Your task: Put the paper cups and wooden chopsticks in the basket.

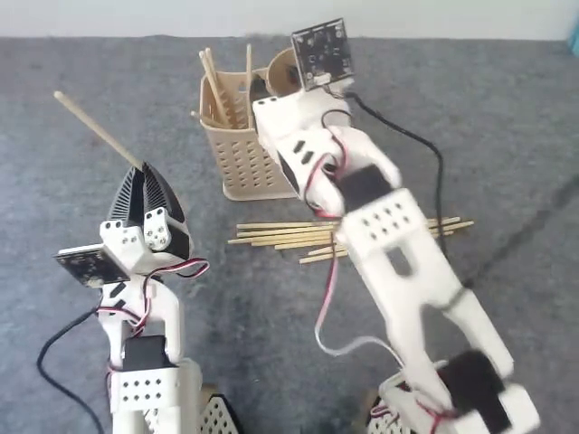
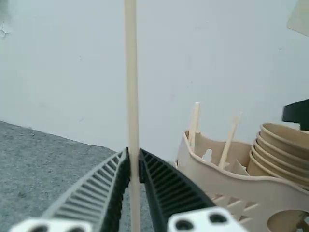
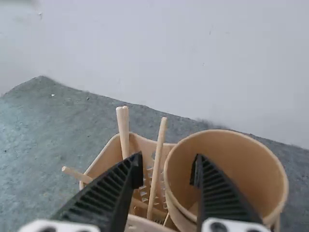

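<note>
Basket: upper centre, high view; holds stacked cups and stowed chopsticks.
Left end effector: clamped on held chopstick, centre left, not yet in basket.
Right end effector: open, astride top cup rim.
Loose chopsticks: on worktop, centre; judged still to load.

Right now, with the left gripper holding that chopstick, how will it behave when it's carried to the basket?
Probably stiff and light: the chopstick stands straight from the left gripper without sagging. Held with most of its length sticking out, it may swivel if bumped against the basket. Smooth-looking, it could slip.
</note>
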Robot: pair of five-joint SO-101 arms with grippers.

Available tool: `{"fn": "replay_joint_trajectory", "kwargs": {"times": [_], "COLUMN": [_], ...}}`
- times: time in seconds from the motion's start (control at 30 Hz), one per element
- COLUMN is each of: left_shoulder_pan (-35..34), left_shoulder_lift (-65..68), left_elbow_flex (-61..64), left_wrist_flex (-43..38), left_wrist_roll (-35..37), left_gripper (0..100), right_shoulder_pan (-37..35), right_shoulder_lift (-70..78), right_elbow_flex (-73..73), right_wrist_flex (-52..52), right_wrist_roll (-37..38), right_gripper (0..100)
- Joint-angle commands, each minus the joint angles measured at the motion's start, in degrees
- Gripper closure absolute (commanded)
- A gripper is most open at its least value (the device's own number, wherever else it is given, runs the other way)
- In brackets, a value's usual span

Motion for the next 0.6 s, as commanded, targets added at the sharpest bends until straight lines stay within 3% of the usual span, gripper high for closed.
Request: {"fn": "replay_joint_trajectory", "kwargs": {"times": [0.0,0.33,0.57], "left_shoulder_pan": [0.6,2.5,4.7], "left_shoulder_lift": [0.0,-0.1,0.4], "left_elbow_flex": [-0.1,-6.5,-18.4], "left_wrist_flex": [-0.6,-0.7,-0.7], "left_wrist_roll": [0.1,0.0,-3.9], "left_gripper": [99,99,99], "right_shoulder_pan": [-0.7,6.8,15.7], "right_shoulder_lift": [-12.7,-52.4,-77.7], "right_elbow_flex": [-0.9,36.0,63.8], "right_wrist_flex": [8.9,15.9,15.9], "right_wrist_roll": [-2.8,-4.0,3.5], "right_gripper": [82.3,82.3,82.3]}}
